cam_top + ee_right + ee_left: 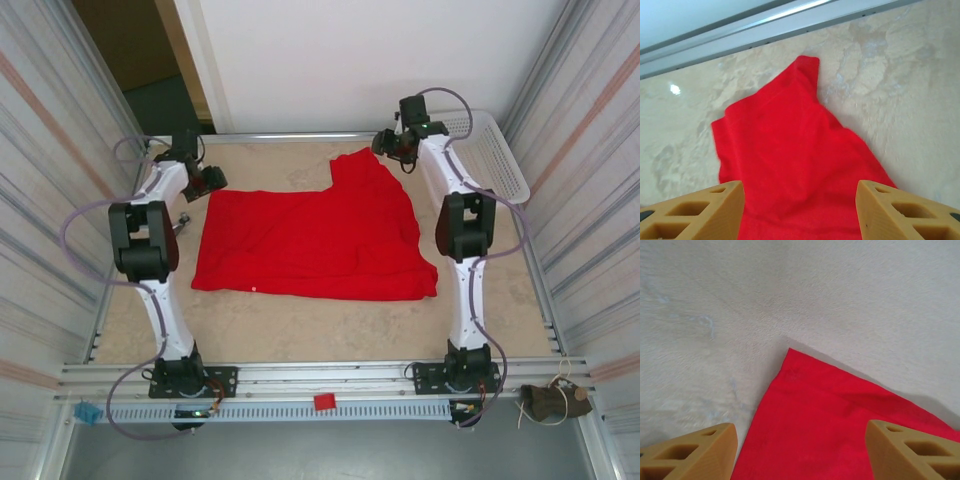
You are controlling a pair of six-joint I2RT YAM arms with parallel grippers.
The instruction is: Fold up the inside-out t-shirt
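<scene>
T-shirt (310, 240) flat, open table (300, 325) nr front.

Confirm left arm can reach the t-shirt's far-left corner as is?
Likely yes: the left pincer hangs open right over that corner of the t-shirt, bare table around it, nothing in between.

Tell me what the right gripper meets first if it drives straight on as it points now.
Most likely the t-shirt: the right gripper is open and the red cloth lies straight ahead of it, with the table beneath. Depth is hard to judge.
</scene>
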